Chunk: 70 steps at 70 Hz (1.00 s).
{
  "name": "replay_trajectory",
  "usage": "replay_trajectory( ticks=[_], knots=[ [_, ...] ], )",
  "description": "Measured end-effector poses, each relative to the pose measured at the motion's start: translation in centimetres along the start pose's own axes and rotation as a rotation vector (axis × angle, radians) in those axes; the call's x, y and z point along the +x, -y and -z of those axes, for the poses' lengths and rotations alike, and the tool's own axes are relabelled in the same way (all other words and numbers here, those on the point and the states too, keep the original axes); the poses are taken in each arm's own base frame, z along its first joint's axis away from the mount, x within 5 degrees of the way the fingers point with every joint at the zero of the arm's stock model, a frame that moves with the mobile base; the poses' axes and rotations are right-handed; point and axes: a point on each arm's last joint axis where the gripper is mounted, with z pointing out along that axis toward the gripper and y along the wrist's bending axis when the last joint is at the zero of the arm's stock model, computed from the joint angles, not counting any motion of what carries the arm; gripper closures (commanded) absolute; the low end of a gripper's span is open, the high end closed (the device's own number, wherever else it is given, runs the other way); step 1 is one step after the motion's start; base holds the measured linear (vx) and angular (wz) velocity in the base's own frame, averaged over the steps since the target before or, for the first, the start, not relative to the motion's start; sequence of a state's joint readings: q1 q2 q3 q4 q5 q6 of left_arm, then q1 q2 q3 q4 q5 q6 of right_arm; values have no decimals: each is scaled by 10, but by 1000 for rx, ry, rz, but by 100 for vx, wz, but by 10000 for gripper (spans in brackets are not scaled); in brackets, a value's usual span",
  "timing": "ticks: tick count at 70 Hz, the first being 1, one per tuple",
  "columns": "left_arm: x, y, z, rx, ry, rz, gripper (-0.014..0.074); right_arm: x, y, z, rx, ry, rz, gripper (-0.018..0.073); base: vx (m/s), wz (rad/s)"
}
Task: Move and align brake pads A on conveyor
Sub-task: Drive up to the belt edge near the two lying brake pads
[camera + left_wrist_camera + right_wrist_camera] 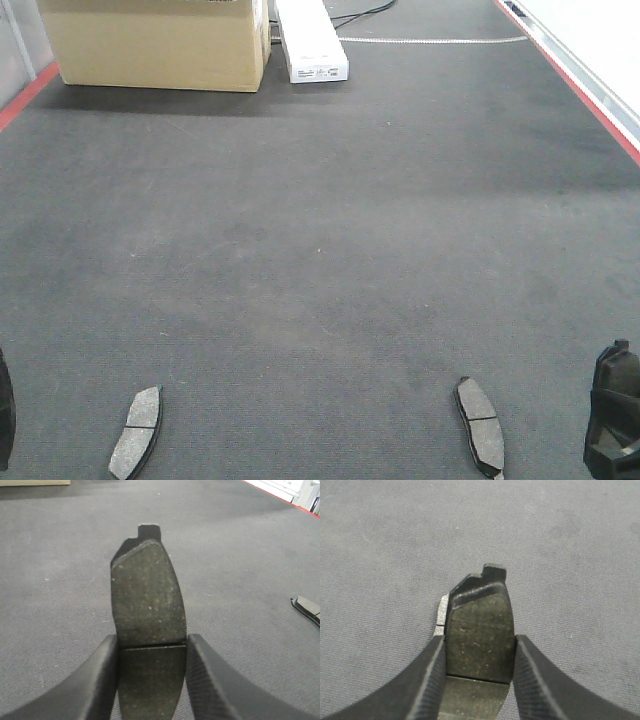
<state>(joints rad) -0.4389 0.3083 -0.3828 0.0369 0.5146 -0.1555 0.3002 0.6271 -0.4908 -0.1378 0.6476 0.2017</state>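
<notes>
Each gripper pinches a brake pad between its dark fingers — the left gripper on one pad, the right gripper on another — while two more pads lie flat, well apart, on the charcoal conveyor, a cardboard box beyond.

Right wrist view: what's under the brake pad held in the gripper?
Beneath the held brake pad, a light grey corner peeks out at its left edge, over the conveyor. What it belongs to is covered.

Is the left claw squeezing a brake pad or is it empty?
Squeezing one: the left gripper has its jaws shut against both sides of a brake pad.
</notes>
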Motion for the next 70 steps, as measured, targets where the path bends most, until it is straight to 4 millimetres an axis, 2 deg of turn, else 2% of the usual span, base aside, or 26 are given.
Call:
replay_trajectory(
  ticks=[58, 70],
  knots=[
    [0, 3, 0, 36, -5, 43, 440, 0, 0, 0, 0, 0, 0, 435, 0, 0],
    [1, 11, -13, 109, -82, 64, 430, 0, 0, 0, 0, 0, 0, 435, 0, 0]
  ],
)
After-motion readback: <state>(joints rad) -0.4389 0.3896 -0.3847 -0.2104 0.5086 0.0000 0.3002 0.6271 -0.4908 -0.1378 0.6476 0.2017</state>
